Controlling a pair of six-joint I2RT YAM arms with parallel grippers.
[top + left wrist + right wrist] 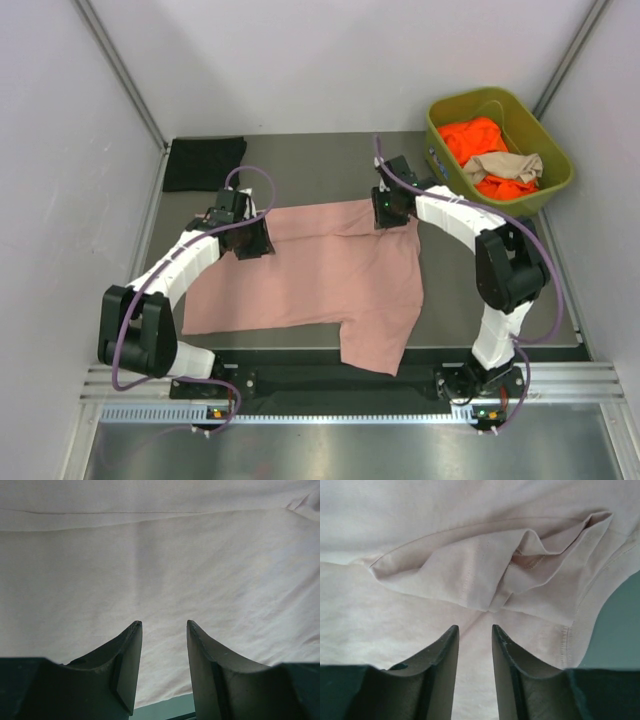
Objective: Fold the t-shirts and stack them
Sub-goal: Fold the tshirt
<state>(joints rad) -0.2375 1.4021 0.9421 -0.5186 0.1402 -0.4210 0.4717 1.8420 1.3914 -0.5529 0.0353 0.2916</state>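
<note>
A dusty pink t-shirt [320,280] lies spread across the middle of the table, one sleeve hanging over the near edge. My left gripper [252,240] stands open over its back left edge; in the left wrist view the fingers [164,625] have only flat pink cloth [160,560] below them. My right gripper [385,210] stands open at the shirt's back right corner. In the right wrist view its fingers [474,627] are apart with nothing between them, just short of a bunched fold [485,565]. A folded black t-shirt [203,163] lies at the back left.
An olive-green bin [556,160] stands at the back right, holding an orange shirt [472,135] and a tan one [505,165]. White walls close in the table on three sides. Dark table [620,625] shows right of the pink shirt's collar.
</note>
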